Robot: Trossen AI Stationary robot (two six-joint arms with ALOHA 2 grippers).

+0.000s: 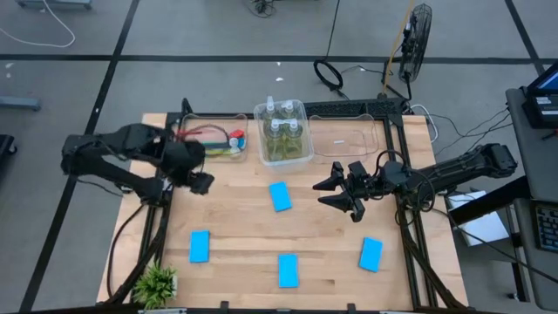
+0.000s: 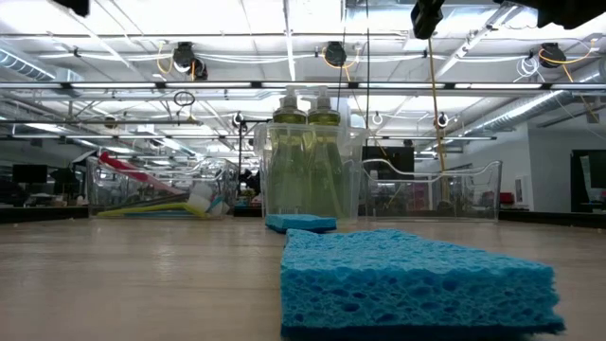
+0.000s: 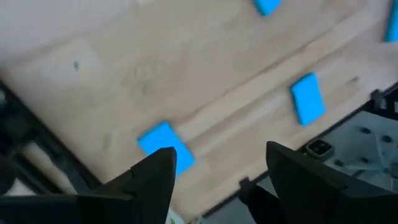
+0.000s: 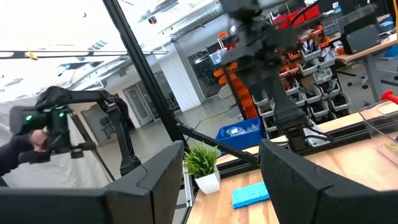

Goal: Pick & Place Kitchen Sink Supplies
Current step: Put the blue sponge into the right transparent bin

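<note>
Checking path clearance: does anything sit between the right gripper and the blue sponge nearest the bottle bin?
Nothing visible does. The right gripper hangs open beside that sponge, with only bare table between them in the high view.

Three bins stand in a row along the desk's (image 1: 235,218) far edge: the left bin (image 1: 212,139) holds the brushes (image 1: 228,138), the middle bin (image 1: 283,132) the bottles (image 1: 281,128), and the right bin (image 1: 342,141) nothing visible. Four sponges lie apart on the desk: one (image 1: 280,196) before the middle bin, three (image 1: 200,246) (image 1: 289,269) (image 1: 370,254) nearer the front. The plant (image 1: 157,283) stands at the front left corner.
</note>
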